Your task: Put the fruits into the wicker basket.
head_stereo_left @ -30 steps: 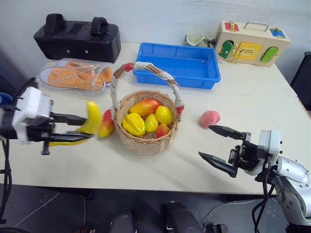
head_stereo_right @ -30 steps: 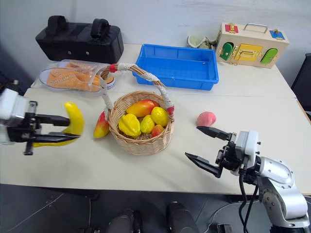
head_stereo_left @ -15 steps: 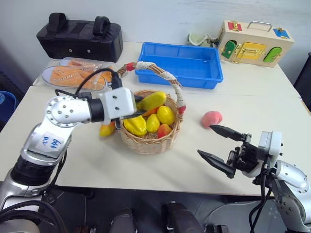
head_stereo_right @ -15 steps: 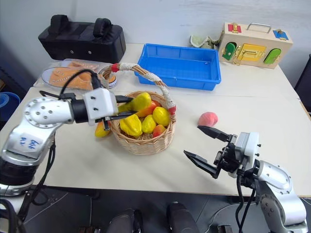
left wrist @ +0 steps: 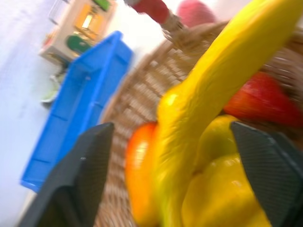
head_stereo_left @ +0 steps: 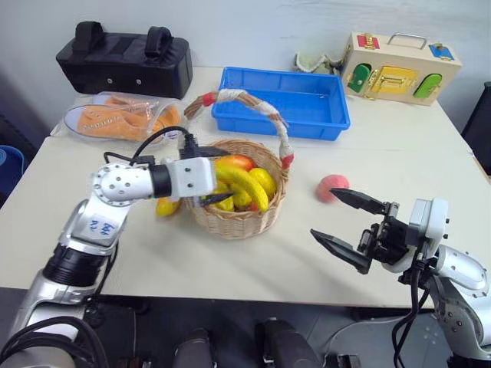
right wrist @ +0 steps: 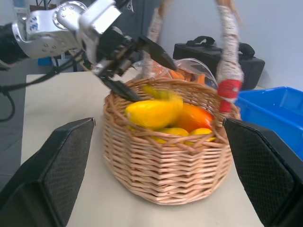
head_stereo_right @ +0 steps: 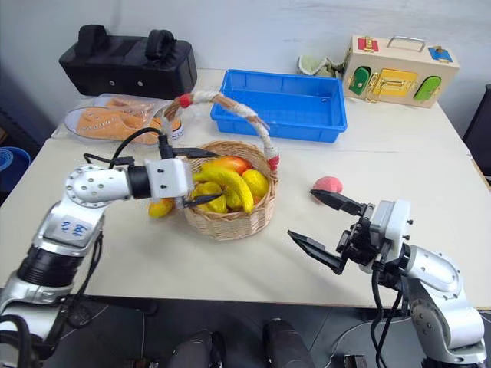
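Soft, even light is falling from above, leaving the pale table (head_stereo_left: 399, 153) bright and the shadows beneath the wicker basket (head_stereo_left: 238, 218) faint and short. The head views are showing slightly soft detail. In the left wrist view the banana (left wrist: 213, 90) is smearing into blur, close and out of focus. In the right wrist view the background is softening.

- left arm (head_stereo_left: 115, 188) was silver metal with round screwed joints, a white label in blue writing, black cables looping over it.
- both grippers had white housings and pointed black fingers (head_stereo_left: 337, 250).
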`<move>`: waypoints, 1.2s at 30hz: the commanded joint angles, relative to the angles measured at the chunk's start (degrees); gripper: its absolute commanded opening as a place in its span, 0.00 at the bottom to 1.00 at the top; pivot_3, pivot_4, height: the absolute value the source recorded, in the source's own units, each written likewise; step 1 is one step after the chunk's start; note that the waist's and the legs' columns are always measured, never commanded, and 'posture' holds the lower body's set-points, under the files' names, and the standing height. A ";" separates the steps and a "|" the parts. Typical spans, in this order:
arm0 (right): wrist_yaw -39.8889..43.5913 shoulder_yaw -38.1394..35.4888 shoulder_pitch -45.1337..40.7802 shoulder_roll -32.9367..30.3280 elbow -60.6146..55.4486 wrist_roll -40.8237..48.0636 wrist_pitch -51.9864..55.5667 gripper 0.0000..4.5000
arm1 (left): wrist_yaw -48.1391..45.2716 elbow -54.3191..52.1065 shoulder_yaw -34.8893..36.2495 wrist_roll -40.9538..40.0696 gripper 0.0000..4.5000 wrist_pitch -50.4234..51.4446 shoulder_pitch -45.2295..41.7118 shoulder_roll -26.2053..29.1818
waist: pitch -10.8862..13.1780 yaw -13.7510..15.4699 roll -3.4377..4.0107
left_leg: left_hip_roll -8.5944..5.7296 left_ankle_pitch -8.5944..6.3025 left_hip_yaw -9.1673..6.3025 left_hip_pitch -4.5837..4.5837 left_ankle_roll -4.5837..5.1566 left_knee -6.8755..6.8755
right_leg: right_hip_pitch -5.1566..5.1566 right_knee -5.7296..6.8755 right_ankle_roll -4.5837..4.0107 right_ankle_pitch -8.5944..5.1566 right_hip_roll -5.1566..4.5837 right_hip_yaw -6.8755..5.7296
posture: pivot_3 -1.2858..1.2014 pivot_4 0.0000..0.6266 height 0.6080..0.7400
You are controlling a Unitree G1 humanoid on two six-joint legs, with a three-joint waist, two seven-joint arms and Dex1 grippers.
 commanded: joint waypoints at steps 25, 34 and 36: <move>9.13 3.60 -7.74 3.95 10.37 -5.70 -9.80 1.00 | -7.18 25.16 61.06 -19.82 0.99 14.76 50.23 11.06 | -0.11 -1.30 -0.38 | 0.03 -0.17 -0.15 -0.04 0.07 -0.25 | 0.00 -0.26 -0.34 -0.20 -0.13 -0.23 | 0.52 0.24 1.00; 5.81 -2.10 -1.44 0.72 6.41 -6.56 -9.89 1.00 | -3.45 5.29 41.05 -25.70 0.99 34.77 36.48 15.07 | -0.31 0.82 -0.69 | 0.00 -0.26 -0.16 -0.12 0.37 -0.39 | 0.26 -0.40 -0.44 -0.25 -0.91 -1.23 | 0.52 0.24 1.00; 5.71 -2.16 -1.26 0.34 6.41 -6.47 -9.69 1.00 | 0.28 3.60 32.83 -25.75 0.99 41.29 26.59 14.18 | -0.29 0.83 -0.65 | 0.00 -0.20 -0.14 -0.11 0.38 -0.41 | 0.31 -0.43 -0.44 -0.25 -0.93 -1.31 | 0.52 0.24 1.00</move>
